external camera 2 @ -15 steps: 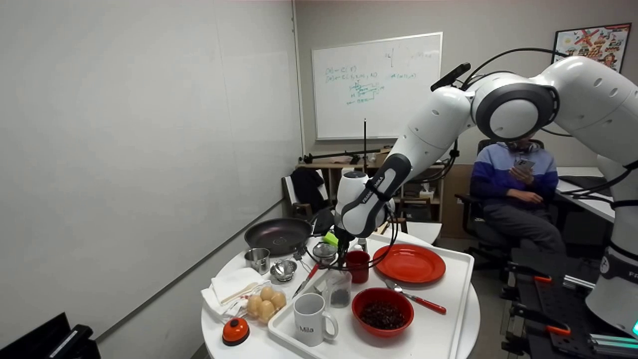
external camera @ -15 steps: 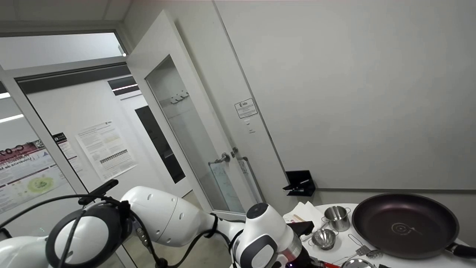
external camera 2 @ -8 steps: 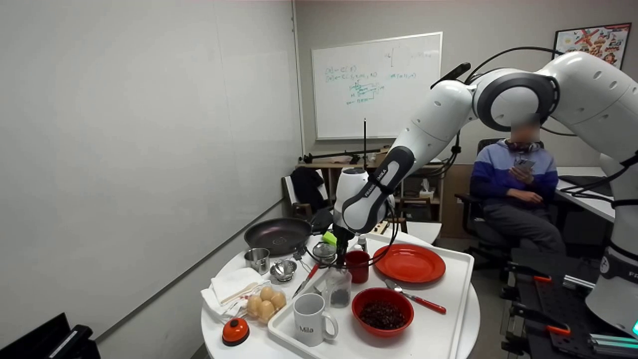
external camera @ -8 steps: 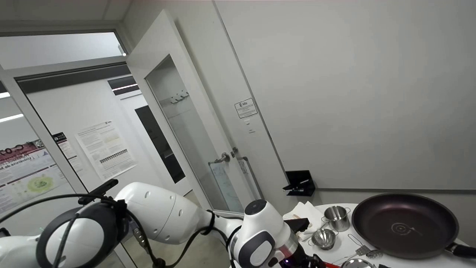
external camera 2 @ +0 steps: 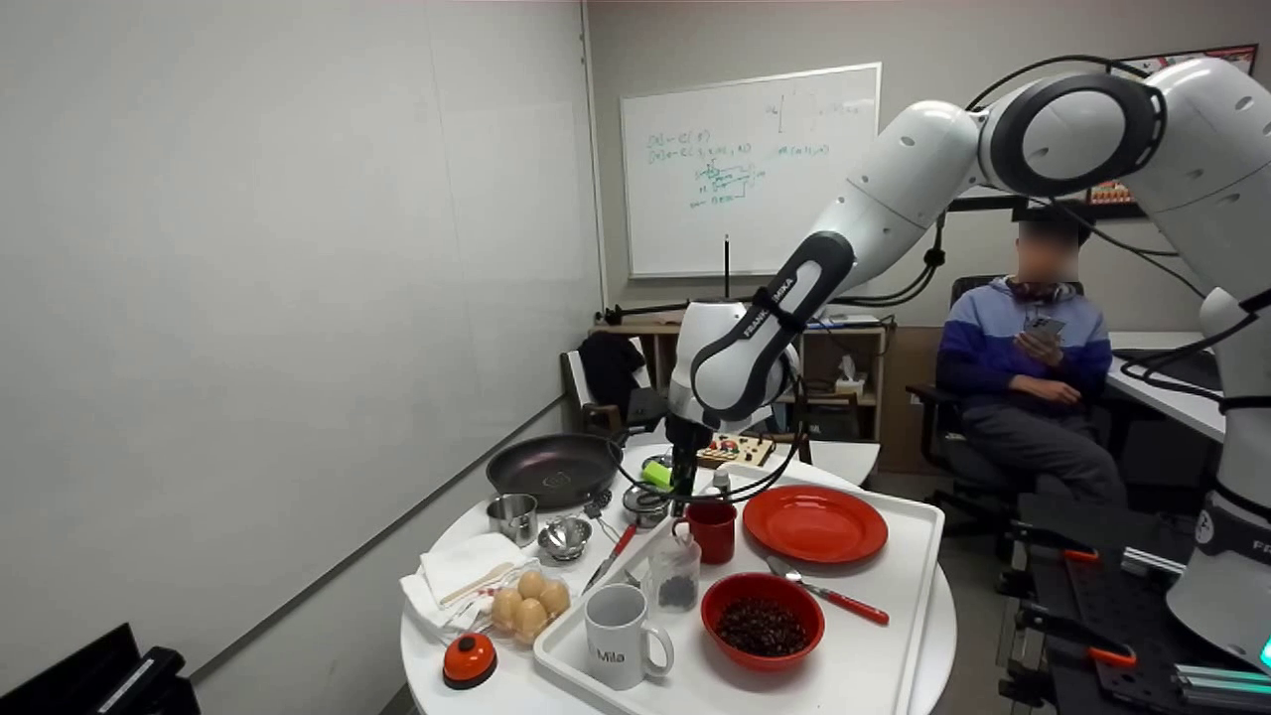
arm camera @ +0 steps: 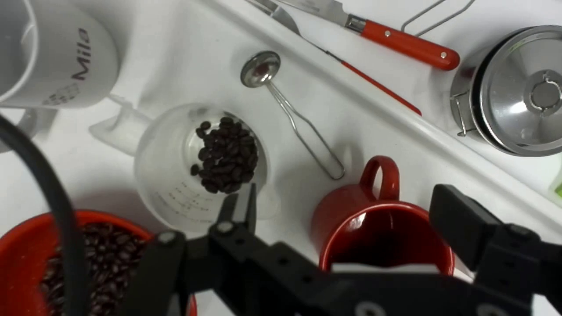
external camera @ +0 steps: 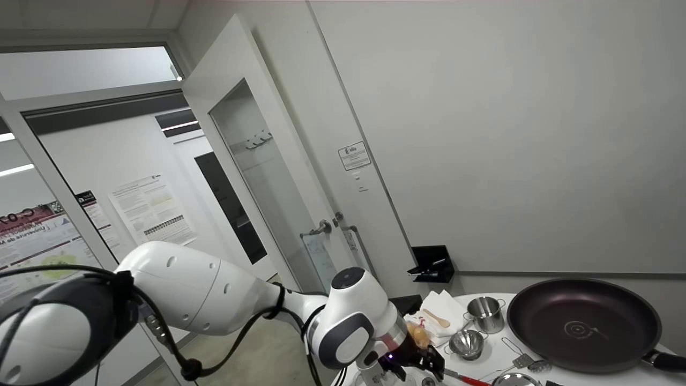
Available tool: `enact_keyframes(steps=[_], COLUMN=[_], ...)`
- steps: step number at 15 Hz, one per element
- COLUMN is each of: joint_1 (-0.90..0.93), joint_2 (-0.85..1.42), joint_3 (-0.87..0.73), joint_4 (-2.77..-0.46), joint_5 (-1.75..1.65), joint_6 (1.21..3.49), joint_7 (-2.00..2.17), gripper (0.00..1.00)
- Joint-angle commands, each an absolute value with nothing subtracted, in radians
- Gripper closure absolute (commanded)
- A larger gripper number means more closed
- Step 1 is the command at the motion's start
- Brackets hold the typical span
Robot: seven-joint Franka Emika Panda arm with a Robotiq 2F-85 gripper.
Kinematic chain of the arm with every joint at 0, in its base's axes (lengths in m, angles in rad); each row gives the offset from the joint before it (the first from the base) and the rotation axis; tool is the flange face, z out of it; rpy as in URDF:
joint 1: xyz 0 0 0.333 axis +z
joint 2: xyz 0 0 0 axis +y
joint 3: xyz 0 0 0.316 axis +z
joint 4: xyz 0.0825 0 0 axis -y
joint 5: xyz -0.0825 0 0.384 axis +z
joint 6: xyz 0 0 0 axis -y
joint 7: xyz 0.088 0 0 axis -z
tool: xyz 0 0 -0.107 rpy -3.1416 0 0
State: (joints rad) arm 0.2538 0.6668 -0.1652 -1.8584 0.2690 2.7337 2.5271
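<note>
- The jaws are spread wide apart and have nothing pinched in them.
- Seen from the wrist, the red mug [arm camera: 336, 213] shows in the gap between the jaws. It stands upright on the white tray [external camera 2: 864, 636].
- The clear jug [arm camera: 160, 171] stands near the red mug, with some dark beans [arm camera: 228, 158] in its bottom.
- The red bowl [arm camera: 22, 263] is close by on the same tray and holds lots more dark beans.
- The white mug [external camera 2: 614, 636] with "Mila" on it stands at the tray's corner, near the clear jug.
- A tiny steel scoop [arm camera: 261, 69] with a thin wire handle lies on the tray, by the clear jug.
- The big red plate [external camera 2: 814, 524] sits next to the red mug, on the tray too.
- The knife [arm camera: 404, 44] with the red handle lies just past the tray's edge.
- The tray is on the round white bench [external camera 2: 516, 690], along with the dark frying pan [external camera 2: 556, 472] and some brown eggs [external camera 2: 529, 618].
- A person [external camera 2: 993, 348] in a blue top sits at the back holding a phone [external camera 2: 1045, 326].
</note>
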Motion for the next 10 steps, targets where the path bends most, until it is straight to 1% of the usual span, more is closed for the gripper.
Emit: enact_keyframes(steps=[1, 7, 10], joint_1=[0.224, 0.234, 0.197], joint_2=[0.538, 0.372, 0.246], joint_3=[-0.132, -0.151, -0.104], joint_4=[-1.981, -2.158, -2.308], joint_5=[0.232, 0.185, 0.209], joint_6=[2.709, 2.782, 2.887], joint_7=[2.492, 2.512, 2.438], gripper=[0.0, 0.0, 0.0])
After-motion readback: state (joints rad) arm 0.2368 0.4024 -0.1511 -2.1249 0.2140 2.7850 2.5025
